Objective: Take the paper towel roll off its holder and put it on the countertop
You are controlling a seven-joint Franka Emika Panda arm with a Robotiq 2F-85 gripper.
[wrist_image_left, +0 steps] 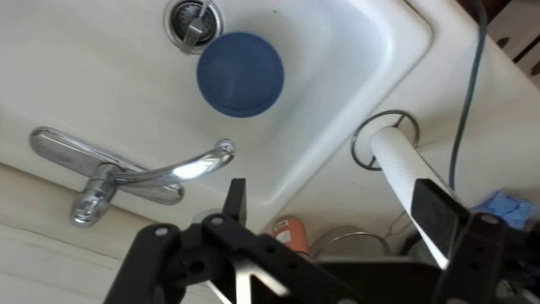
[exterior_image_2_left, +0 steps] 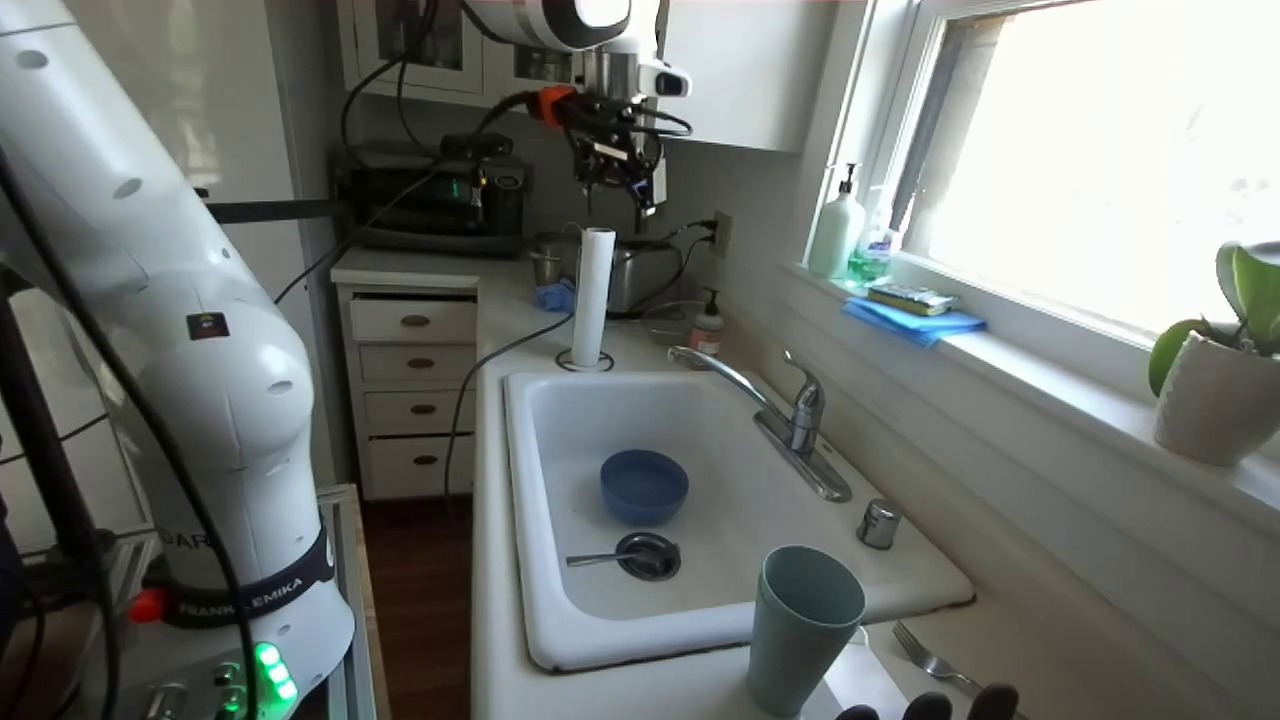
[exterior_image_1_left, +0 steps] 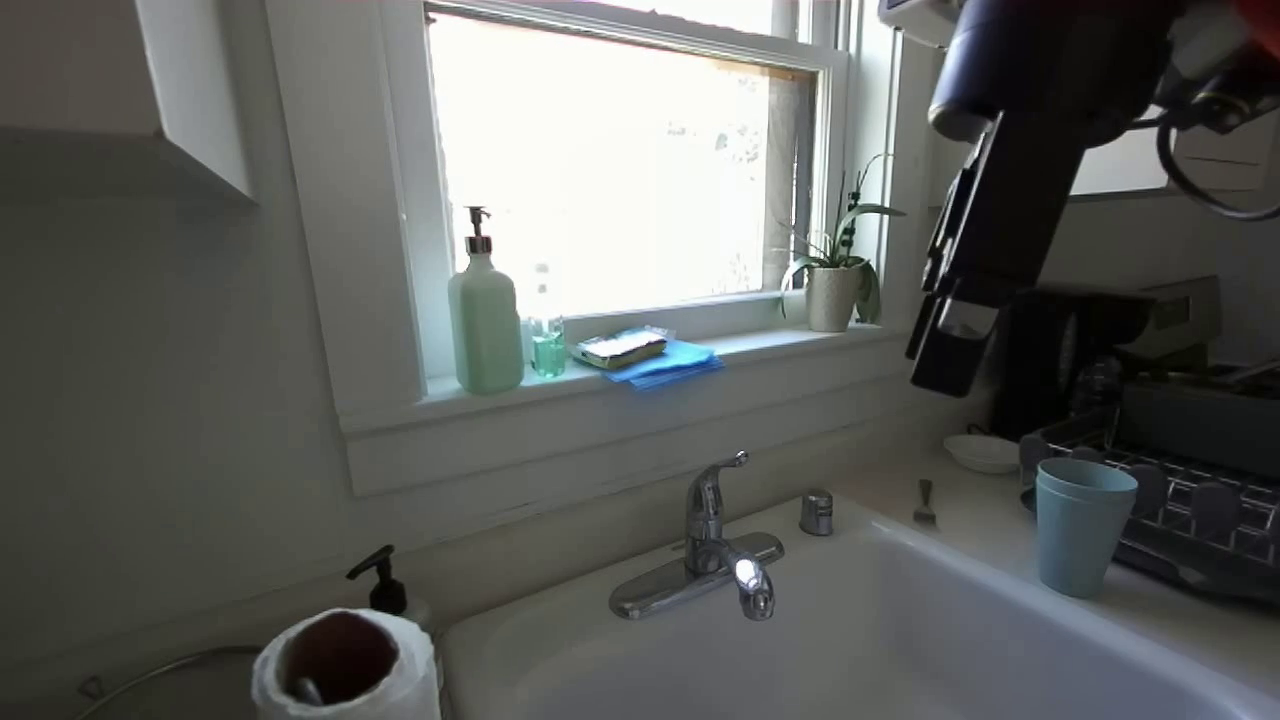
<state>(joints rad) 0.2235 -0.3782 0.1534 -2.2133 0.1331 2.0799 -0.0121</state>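
Note:
The paper towel roll is a slim white cylinder standing upright on a wire holder on the pale countertop behind the sink. In an exterior view only the roll's top and brown core show at the lower left, with a metal tip inside. My gripper hangs above the roll's top, apart from it. In the wrist view my gripper is open and empty; the right finger covers part of the roll. The gripper also shows side-on in an exterior view.
The sink holds a blue bowl and a fork. A faucet and an orange soap bottle stand near the wall. A toaster, cables and a blue cloth are by the roll. A cup stands at the near end.

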